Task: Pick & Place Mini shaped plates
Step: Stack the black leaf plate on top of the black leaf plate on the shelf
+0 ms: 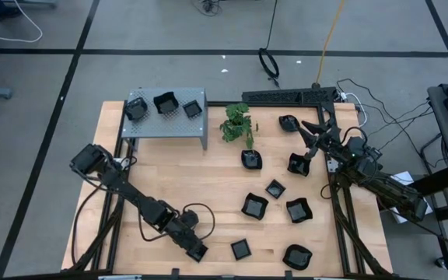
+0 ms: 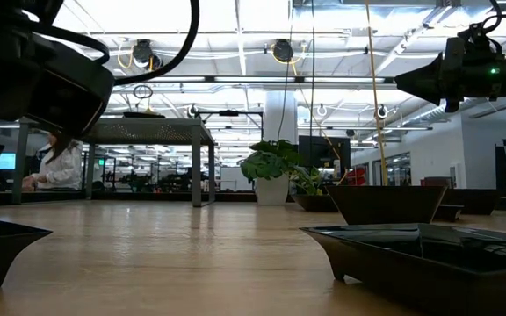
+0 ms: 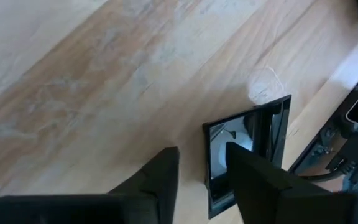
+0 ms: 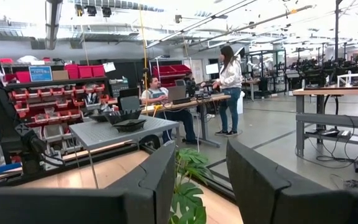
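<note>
Wooden bench (image 1: pixel 169 194) is seen from above, with black mini plates (image 1: pixel 254 205) scattered over its right half and three more set on the grey perforated shelf (image 1: pixel 166 120). Left gripper (image 3: pixel 201 180) is held low at the near edge, fingers (image 3: pixel 160 180) parted, one each side of a square plate's (image 3: pixel 247 149) rim, not clamped. Right gripper (image 1: pixel 311 129) is raised at the far right, fingers parted, nothing held. A potted plant (image 1: pixel 238 124) is noted mid-bench.
</note>
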Available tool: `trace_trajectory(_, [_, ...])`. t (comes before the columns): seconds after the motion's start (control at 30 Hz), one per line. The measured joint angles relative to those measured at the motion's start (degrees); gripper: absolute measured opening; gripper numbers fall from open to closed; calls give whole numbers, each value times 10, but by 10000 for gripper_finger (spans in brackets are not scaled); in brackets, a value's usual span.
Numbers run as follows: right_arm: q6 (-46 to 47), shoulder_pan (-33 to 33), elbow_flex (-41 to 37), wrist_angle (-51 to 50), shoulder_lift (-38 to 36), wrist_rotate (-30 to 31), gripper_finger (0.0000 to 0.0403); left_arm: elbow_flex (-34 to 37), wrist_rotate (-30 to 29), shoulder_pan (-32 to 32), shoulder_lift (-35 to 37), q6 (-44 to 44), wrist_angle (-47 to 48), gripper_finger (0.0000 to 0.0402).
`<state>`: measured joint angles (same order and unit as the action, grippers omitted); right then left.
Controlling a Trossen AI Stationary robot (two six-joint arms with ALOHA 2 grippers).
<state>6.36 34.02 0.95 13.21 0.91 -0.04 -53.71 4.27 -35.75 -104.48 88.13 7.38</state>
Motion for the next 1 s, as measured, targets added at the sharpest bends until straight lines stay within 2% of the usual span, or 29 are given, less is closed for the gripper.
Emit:
trace_trajectory(0.23, [0, 0, 0, 0, 0, 0, 130, 2, 1, 6, -2, -26, -15, 26])
trace_trajectory(0.3, [0, 0, 0, 0, 0, 0, 130, 2, 6, 11, 2, -26, -15, 9])
trace_trajectory(0.43, [0, 0, 0, 0, 0, 0, 130, 3, 13, 27, 22, -33, -12, 15])
trace_trajectory(0.63, [0, 0, 0, 0, 0, 0, 130, 3, 5, 75, 81, -102, -4, 6])
trace_trajectory(0.77, [0, 0, 0, 0, 0, 0, 130, 2, -51, 126, 131, -176, 15, 14])
trace_trajectory(1.0, [0, 0, 0, 0, 0, 0, 130, 2, -186, 243, 224, -311, 31, 5])
